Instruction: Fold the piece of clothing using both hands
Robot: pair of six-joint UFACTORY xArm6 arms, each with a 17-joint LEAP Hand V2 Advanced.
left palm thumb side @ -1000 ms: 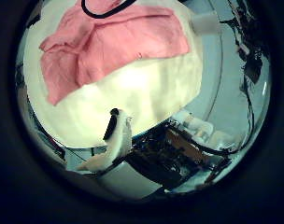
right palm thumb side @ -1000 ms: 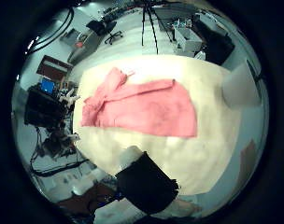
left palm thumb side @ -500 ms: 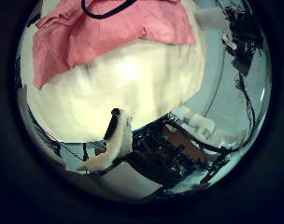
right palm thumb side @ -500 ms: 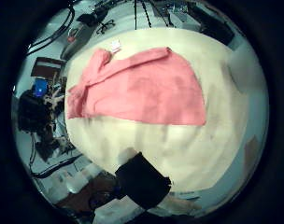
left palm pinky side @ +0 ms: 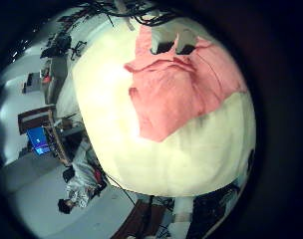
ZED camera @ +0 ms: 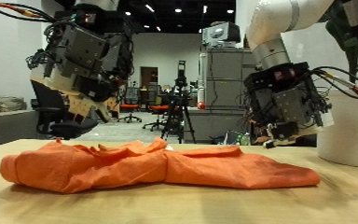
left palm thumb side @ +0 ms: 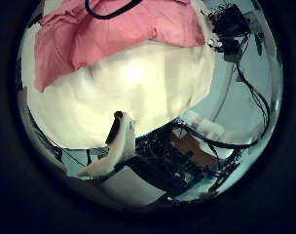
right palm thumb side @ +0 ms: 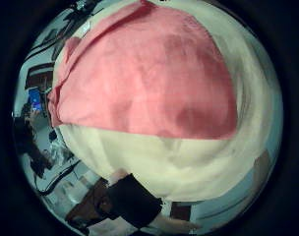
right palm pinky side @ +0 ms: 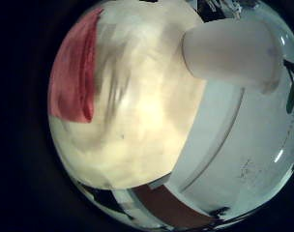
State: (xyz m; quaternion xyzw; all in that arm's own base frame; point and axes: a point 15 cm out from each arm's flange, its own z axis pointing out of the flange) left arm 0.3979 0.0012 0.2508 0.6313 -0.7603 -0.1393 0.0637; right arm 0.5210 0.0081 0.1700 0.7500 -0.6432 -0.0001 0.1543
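Note:
An orange garment lies spread along the pale table, bunched at the end under my left hand and flatter under my right. My left hand hangs well above the bunched end, fingers relaxed and holding nothing. My right hand hovers lower, just over the flat end, with its fingers loose and clear of the cloth. The garment fills most of the right thumb side palm view. It also shows as cloth in the left little finger side view and as cloth in the left thumb side view.
A tall white cylinder stands on the table beside my right hand, and is seen close up as the cylinder. Bare tabletop runs in front of the garment. Racks, chairs and a tripod stand beyond the table.
The garment has grown much larger in the right thumb side palm view, so my right hand has come closer to it. The left hand's view has shifted slightly towards the cloth.

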